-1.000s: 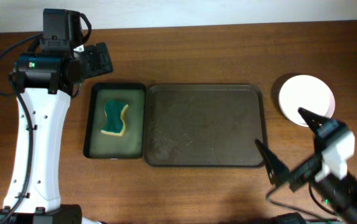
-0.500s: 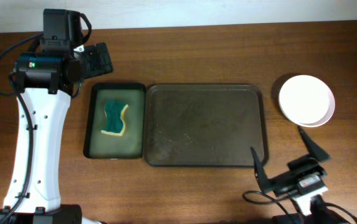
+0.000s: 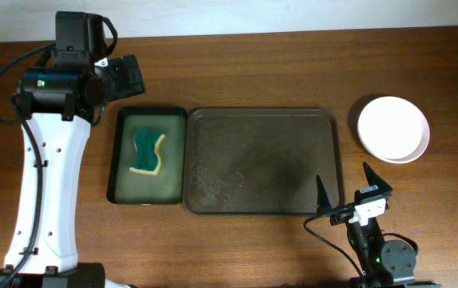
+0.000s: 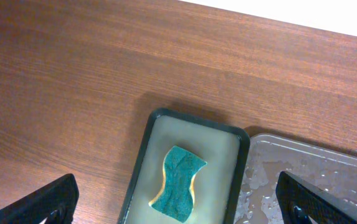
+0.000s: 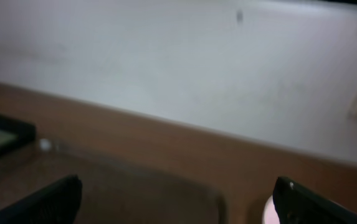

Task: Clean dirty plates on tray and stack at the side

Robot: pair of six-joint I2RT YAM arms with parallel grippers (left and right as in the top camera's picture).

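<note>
Broadly, the table [image 3: 292, 64] shows a job that looks all but done, so treat the step in hand as parking the arms cleanly. The tray [image 3: 276, 144] lies in the middle with its long axis running left to right, bare of plates and beaded with water near its left end; keep both arms off its rim. Just beside its left edge the green tray [image 3: 150, 110] has its long axis turned the other way, front to back. The plates [image 3: 393, 128] rest on the table right of the tray, apart from it, face up; being round they have no long axis, and a slim offset rim at the lower right suggests a stack you cannot count from above. The sponge [image 3: 149, 152] lies lengthwise in the green tray. Your right gripper [image 3: 342, 176] hovers by the tray's near right corner, jaws wide with nothing between them; your left gripper [image 4: 176, 177], equally wide and empty, looks down on the sponge from beyond the green tray's far end. Move the right arm slowly, well away from the plates, so nothing nudges them
</note>
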